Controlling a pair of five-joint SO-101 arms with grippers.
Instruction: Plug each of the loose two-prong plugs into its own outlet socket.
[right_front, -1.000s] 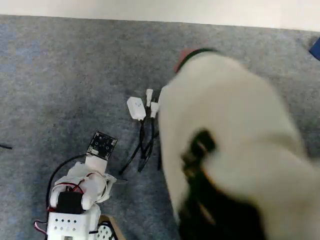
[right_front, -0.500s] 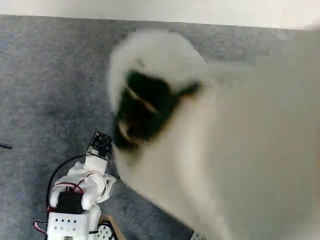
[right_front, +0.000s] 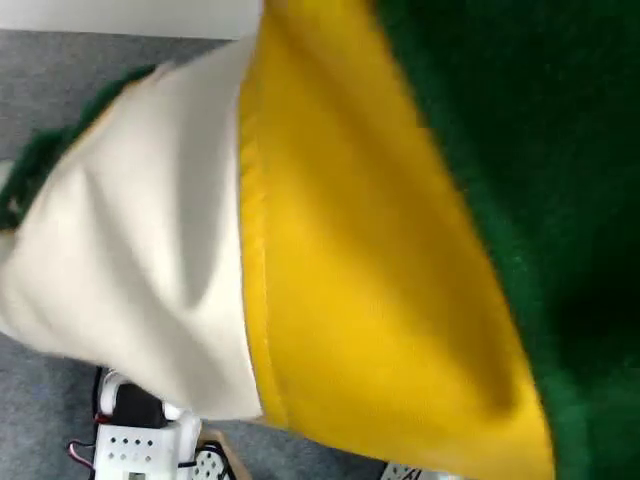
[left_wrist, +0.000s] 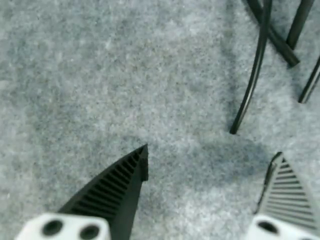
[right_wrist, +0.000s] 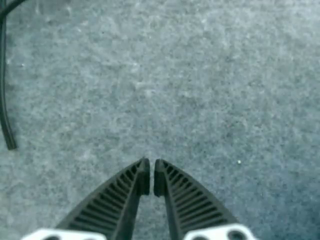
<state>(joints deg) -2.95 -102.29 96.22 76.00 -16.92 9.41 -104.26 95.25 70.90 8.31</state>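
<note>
Left wrist view: several black cords (left_wrist: 255, 70), judged to be the leads of the loose plugs, are lying on the grey felt surface (left_wrist: 100, 75); the left gripper (left_wrist: 212, 151) is hanging low over that felt with its fingers spread wide and holding nothing; the nearest cord end is resting just ahead of the gap between them, apart from both fingers. Right wrist view: the right gripper (right_wrist: 151, 161) is pointing down at bare felt with its fingers pressed together, tips almost touching, pinching nothing; a black cord (right_wrist: 4, 100) is running along one side, well apart from the tips. High view: a large cloth (right_front: 350, 250) in white, yellow and green panels is hanging close before the camera and hiding the plugs and the sockets, so where they are lying cannot be told; beneath its lower edge the white arm base (right_front: 140, 445) is peeking out beside a strip of grey felt. As a judgement, the task is sitting at or near its start: neither gripper is carrying a plug; whether any plug is already seated cannot be told; each unseated plug is waiting to be grasped, lined up with its socket and pushed home. Around both grippers the felt is lying flat and open, giving free room to move; the cords beside the left gripper are the one thing crowding its path; where the table's edges are lying cannot be told.
</note>
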